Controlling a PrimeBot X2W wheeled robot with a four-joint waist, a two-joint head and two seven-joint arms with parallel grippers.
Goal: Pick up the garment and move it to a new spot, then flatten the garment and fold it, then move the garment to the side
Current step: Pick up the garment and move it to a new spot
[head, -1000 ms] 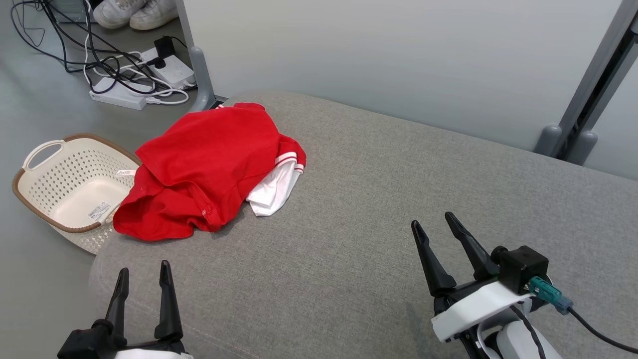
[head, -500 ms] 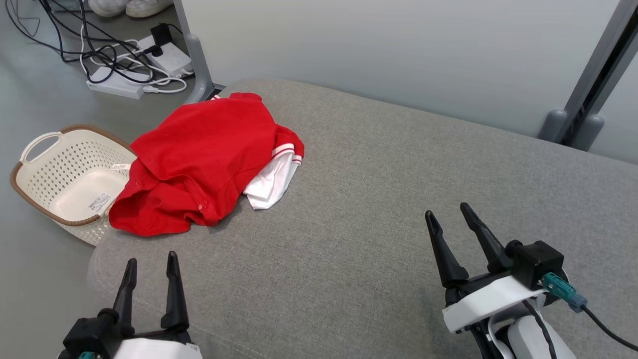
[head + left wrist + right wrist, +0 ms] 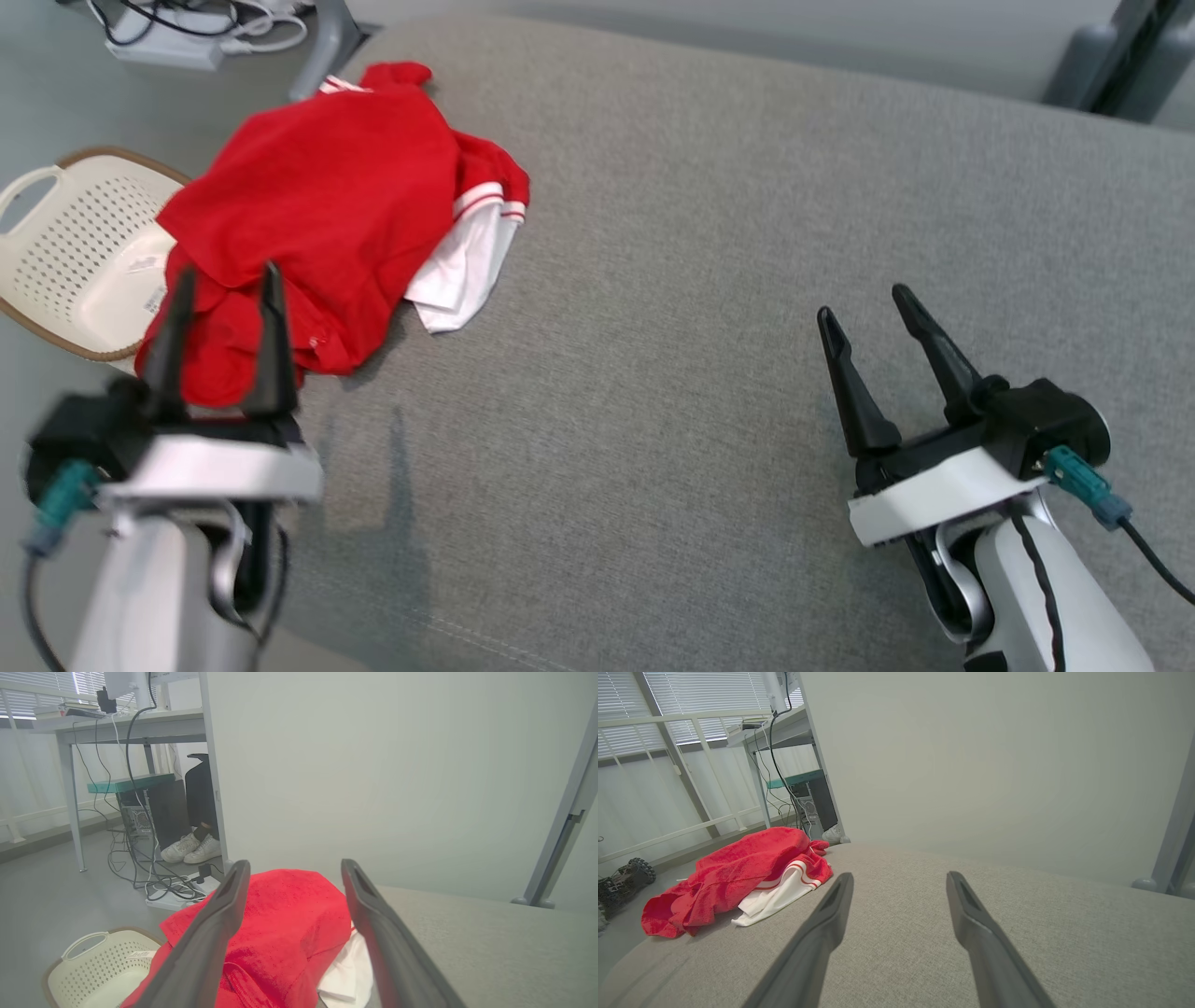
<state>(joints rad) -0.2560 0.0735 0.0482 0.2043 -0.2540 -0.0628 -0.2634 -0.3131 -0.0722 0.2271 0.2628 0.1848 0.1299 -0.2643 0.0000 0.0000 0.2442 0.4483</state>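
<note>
L gripper (image 3: 229,271) at 8 o'clock, fingers spread wide & empty, tips overlapping near end of red garment (image 3: 327,187) in head view; R gripper (image 3: 863,301) at 4 o'clock, likewise spread, empty, well apart from it. Perforated basket (image 3: 28,182) just beside garment at 9 o'clock, off grey cushion (image 3: 700,233). Garment crumpled at cushion's 10 o'clock corner, long axis 7-to-1, white part toward 4.

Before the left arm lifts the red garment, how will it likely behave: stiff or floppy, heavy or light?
Probably floppy: the red garment lies crumpled in soft folds, so it should droop from one pinch point. Likely light, being thin cloth. It may drag on the grey cushion rather than slide, since that weave looks coarse.
</note>
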